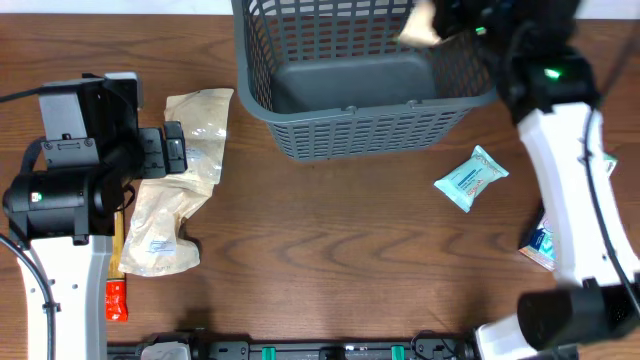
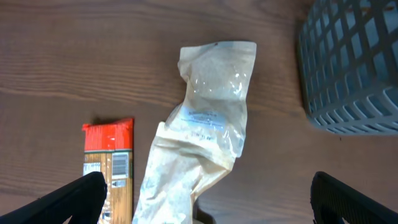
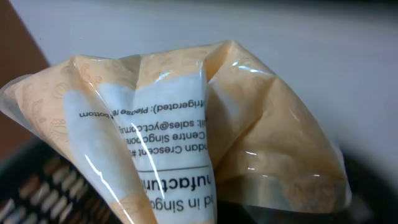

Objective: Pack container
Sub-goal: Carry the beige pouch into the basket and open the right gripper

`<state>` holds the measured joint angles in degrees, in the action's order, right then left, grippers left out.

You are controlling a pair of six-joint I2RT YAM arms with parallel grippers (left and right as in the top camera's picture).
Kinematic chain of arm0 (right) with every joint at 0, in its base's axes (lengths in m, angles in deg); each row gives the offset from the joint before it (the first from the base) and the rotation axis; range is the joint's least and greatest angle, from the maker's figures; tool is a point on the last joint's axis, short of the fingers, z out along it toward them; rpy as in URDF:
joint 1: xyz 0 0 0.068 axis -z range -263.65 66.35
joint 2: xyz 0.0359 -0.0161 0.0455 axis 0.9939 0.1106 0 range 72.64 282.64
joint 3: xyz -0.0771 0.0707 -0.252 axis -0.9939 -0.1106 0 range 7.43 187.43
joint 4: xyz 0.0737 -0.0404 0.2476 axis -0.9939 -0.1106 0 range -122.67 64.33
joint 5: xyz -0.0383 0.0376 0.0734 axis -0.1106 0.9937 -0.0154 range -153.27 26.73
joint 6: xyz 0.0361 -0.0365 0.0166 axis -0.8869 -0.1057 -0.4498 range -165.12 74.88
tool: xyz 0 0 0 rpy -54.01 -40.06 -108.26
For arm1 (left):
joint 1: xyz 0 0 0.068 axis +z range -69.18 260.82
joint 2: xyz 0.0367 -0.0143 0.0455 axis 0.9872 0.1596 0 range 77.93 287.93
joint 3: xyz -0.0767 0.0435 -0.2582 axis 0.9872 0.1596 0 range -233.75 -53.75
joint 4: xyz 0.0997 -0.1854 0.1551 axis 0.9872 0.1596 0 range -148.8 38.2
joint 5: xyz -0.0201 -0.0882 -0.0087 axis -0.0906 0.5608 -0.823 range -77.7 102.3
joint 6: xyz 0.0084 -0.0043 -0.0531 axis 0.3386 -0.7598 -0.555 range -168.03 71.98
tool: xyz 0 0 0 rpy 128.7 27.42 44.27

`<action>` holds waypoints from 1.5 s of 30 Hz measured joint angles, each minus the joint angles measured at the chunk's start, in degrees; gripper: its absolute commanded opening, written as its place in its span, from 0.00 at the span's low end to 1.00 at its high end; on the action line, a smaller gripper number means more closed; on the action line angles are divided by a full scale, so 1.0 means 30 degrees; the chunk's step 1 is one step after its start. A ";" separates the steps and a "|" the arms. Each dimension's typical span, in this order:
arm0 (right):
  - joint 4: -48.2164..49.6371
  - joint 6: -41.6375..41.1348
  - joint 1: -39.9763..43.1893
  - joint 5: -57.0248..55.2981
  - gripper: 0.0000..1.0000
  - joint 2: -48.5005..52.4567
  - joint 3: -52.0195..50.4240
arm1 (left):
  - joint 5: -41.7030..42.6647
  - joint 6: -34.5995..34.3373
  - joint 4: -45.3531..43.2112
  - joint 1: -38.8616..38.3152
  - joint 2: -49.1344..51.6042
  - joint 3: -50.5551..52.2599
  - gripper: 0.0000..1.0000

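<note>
While the right gripper (image 1: 455, 18) is closed tight on a beige packet (image 1: 422, 26), it hangs above the container (image 1: 340, 130), over that basket's far right corner. From the right wrist camera the packet (image 3: 186, 118) fills nearly the whole view, with its white printed label facing the lens. A dark patch of lattice wall (image 3: 37, 193) shows below it to the left. The fingers themselves are hidden there.

The left gripper (image 1: 176, 152) stands spread wide with nothing between its fingers (image 2: 81, 193). Directly beneath it on the table (image 1: 330, 250) lies a pale crumpled pouch (image 2: 211, 118). A red-topped packet (image 2: 109, 155) lies just beside the pouch, near the left finger. The container's corner (image 2: 354, 62) sits ahead and to the right of this gripper, apart from the pouch.

Below the right arm, a blue-and-white sachet (image 1: 470, 178) rests on the table in front of the container. A second blue packet (image 1: 538, 245) is half hidden by the arm.
</note>
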<state>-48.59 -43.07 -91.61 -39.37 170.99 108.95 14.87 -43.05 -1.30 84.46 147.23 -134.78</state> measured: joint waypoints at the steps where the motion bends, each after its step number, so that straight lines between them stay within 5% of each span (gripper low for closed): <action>1: -0.0568 0.0044 -0.0138 -0.0036 0.01 0.0452 0.0000 | 0.0000 0.0000 0.0102 0.0000 0.0000 0.0000 0.99; 24: -0.6652 0.1056 -0.0583 -0.4116 0.02 0.2302 -0.0007 | -0.0007 0.0168 0.0707 0.0000 0.0000 0.0000 0.98; 29: -0.6972 0.1137 -0.0583 -0.4561 0.61 0.2302 -0.0007 | 0.0000 0.0379 0.0707 0.0000 0.0000 0.0000 0.99; 32: -0.6870 0.1413 -0.0583 -0.4583 0.77 0.2302 0.0000 | 0.0000 0.0437 0.0707 0.0000 0.0000 0.0000 0.99; 36: -0.6732 0.1559 -0.0583 -0.4626 0.81 0.2302 0.0000 | 0.0000 0.0452 0.0707 0.0000 0.0000 0.0000 0.99; 45: -0.6870 0.1625 -0.0583 -0.4415 0.74 0.2295 0.2375 | 0.0000 0.0503 0.0699 0.0000 0.0000 0.0000 0.99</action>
<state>-69.20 -38.20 -93.36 -52.61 177.87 116.07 14.87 -41.54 0.80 84.46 147.23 -134.78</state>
